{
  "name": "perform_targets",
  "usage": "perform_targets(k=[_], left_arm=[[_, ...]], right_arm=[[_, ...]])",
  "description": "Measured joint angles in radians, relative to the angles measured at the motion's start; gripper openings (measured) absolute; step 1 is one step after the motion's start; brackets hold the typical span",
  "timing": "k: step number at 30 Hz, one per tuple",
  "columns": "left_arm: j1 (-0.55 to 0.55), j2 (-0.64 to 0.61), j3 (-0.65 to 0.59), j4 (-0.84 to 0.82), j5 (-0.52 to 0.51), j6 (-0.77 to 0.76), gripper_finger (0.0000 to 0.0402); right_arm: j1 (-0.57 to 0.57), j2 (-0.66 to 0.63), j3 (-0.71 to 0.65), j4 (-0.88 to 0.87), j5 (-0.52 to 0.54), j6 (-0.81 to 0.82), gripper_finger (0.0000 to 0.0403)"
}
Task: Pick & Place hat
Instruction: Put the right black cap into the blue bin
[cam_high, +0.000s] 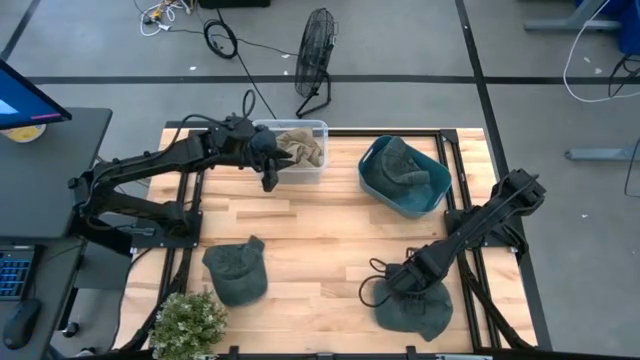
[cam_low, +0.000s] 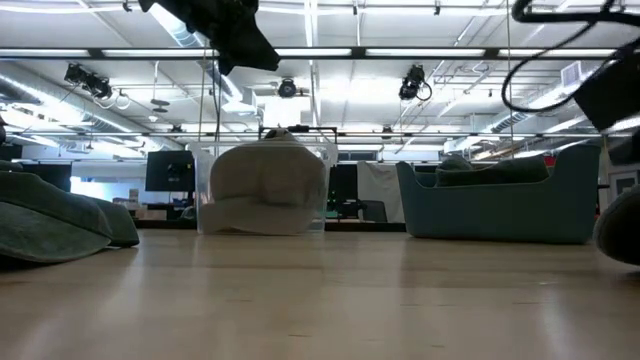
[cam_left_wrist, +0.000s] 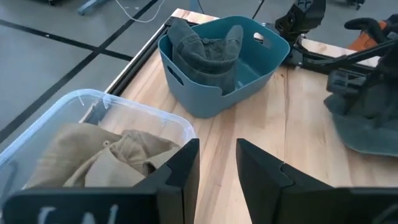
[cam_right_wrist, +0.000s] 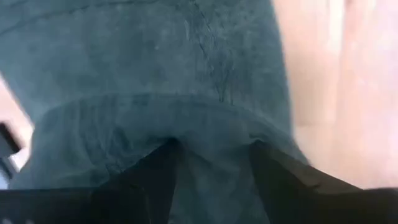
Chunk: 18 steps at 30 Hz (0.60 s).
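Two dark green hats lie flat on the wooden table: one near the left front (cam_high: 237, 272) (cam_low: 50, 225), one near the right front (cam_high: 415, 308) (cam_right_wrist: 186, 74). My right gripper (cam_high: 400, 283) (cam_right_wrist: 214, 165) is down on the right-front hat, fingers open with cloth between them. A tan hat (cam_high: 300, 148) (cam_left_wrist: 106, 155) lies in the clear bin (cam_high: 318, 128) (cam_left_wrist: 155, 118). A third green hat (cam_high: 400, 162) (cam_left_wrist: 205, 53) sits in the blue bin (cam_high: 432, 195) (cam_left_wrist: 261, 68). My left gripper (cam_high: 270, 178) (cam_left_wrist: 217, 171) hovers open above the clear bin's near edge, touching nothing. My right gripper comes at the right-front green hat from above, pointing down. Its two fingertips (cam_right_wrist: 158, 168) stand in the cloth, and a band of the hat (cam_right_wrist: 214, 130) fills the gap between them. The hat lies flat on the table. Which part of the hat this is, I cannot tell.
A small green plant (cam_high: 188, 325) stands at the table's near left corner. A fan (cam_high: 315, 60) and cables lie on the floor beyond the far edge. A desk with a monitor (cam_high: 30, 110) is to the left. Bare wood (cam_high: 320, 250) lies between the hats.
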Motion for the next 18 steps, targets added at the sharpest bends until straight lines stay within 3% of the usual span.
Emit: perform_targets(k=[6,13,18], left_arm=[[-0.026,0.001,-0.004,-0.013,0.000,0.000,0.0110],[-0.056,0.001,-0.004,-0.013,0.000,0.000,0.0110],[-0.056,0.001,-0.004,-0.012,0.000,0.000,0.0110]], right_arm=[[0.000,-0.009,-0.117,0.151,0.070,0.017,0.0166],[-0.003,-0.002,-0.103,0.107,0.088,0.003,0.0014],[-0.012,-0.010,0.027,-0.046,0.103,-0.065,0.0009]])
